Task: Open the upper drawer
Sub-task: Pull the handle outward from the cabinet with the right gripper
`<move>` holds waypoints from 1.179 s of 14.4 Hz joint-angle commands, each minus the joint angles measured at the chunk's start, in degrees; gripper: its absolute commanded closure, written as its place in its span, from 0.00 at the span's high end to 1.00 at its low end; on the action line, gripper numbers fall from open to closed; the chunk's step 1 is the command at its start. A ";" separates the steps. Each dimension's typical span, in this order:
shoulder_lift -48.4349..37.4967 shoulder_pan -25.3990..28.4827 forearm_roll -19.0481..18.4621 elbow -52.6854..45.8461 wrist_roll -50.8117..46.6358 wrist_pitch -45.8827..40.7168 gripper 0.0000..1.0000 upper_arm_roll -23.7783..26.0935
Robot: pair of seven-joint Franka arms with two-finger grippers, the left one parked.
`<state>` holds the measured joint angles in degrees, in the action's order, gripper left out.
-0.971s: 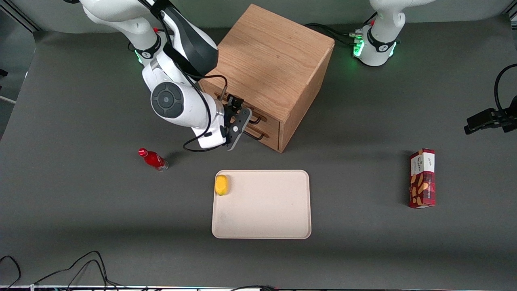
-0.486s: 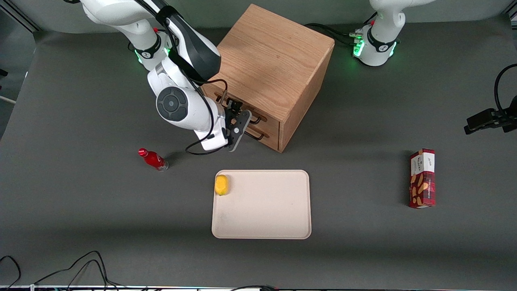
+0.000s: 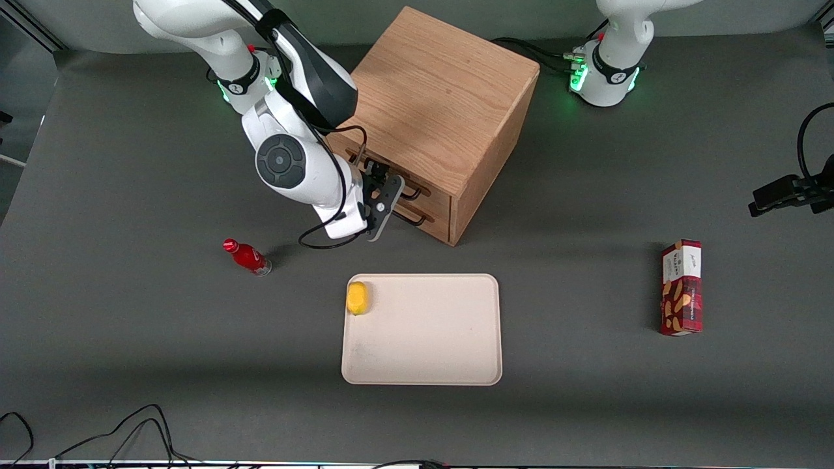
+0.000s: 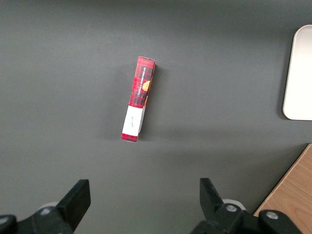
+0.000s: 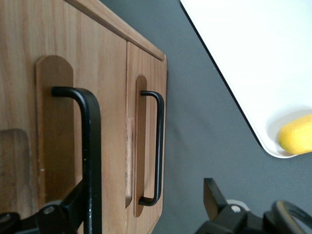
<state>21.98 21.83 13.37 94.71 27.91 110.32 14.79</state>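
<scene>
The wooden cabinet [image 3: 443, 98] stands at the back of the table with both drawers shut. The upper drawer [image 3: 435, 195] has a thin black wire handle [image 3: 417, 191]; the matching lower drawer sits under it. My right gripper [image 3: 381, 195] is right in front of the drawer fronts, at handle height. In the right wrist view the gripper [image 5: 145, 190] is open. The upper drawer's front [image 5: 109, 122] and its black handle [image 5: 91, 146] are very close, and the handle runs just inside one finger [image 5: 73, 207]. The lower handle [image 5: 158, 146] shows farther off.
A cream tray [image 3: 423, 365] lies nearer the front camera than the cabinet, with a yellow lemon [image 3: 357, 298] in one corner. A red bottle [image 3: 247, 256] lies toward the working arm's end. A red snack box [image 3: 681, 286] lies toward the parked arm's end.
The right arm has moved a little, bringing the gripper slightly lower in front of the drawer fronts. The drawers have not moved.
</scene>
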 commanded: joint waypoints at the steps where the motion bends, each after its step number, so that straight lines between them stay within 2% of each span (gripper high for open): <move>1: -1.77 -0.21 -0.72 2.24 1.09 1.56 1.00 0.24; 17: 3.42 -4.25 -0.81 -5.14 6.62 1.47 1.00 -0.55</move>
<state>23.50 18.38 13.28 92.53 32.76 112.35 14.05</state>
